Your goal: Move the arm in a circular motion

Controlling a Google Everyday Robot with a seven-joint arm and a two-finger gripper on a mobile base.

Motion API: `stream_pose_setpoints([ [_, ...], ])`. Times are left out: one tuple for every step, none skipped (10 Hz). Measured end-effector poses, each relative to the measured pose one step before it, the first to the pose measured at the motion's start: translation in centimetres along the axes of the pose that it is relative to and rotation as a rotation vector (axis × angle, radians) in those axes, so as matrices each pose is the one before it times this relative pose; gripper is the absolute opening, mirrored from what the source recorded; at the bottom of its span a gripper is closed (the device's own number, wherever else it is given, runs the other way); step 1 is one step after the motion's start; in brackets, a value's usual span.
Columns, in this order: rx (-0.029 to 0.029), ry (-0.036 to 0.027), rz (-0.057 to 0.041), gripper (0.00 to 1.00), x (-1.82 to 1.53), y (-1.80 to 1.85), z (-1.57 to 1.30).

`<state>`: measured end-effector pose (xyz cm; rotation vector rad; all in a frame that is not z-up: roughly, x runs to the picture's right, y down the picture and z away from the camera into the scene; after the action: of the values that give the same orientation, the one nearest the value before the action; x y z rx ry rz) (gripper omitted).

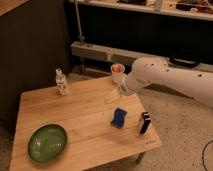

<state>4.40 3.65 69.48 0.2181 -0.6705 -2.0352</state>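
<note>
White arm [170, 77] stretched leftward, tan tool [113, 95] (angled down-left) above table [85, 120]

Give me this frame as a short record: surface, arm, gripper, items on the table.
surface: light wooden table
arm: thick white robot arm, reaching in from the right
gripper: flat tan wedge-shaped gripper, over the table's right side
items: round green plate, near left; small clear bottle, far left; blue block and black-and-white box, right side; white cup, far edge
</note>
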Motion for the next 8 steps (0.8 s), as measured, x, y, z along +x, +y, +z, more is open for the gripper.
stream_pose_setpoints([
  [0.02135,0.01360,-0.04828,0.80,-0.156,-3.014,-0.482],
  [0.01894,0.01457,-0.04476,0.80,0.145,-2.632,-0.355],
  [0.02026,0.02079,-0.04795,0.80,0.577,-2.737,-0.405],
  [0.02370,0.02737,-0.04621,0.80,1.091,-2.724,-0.447],
  [0.03909,0.03481,-0.05300,0.80,2.176,-3.315,-0.005],
  [0.02648,0.02050,-0.02891,0.80,1.818,-1.781,0.544],
  [0.03553,0.02265,-0.03230,0.80,2.368,-1.733,1.126],
  [0.03527,0.02146,-0.02216,0.80,2.743,-1.168,1.460],
])
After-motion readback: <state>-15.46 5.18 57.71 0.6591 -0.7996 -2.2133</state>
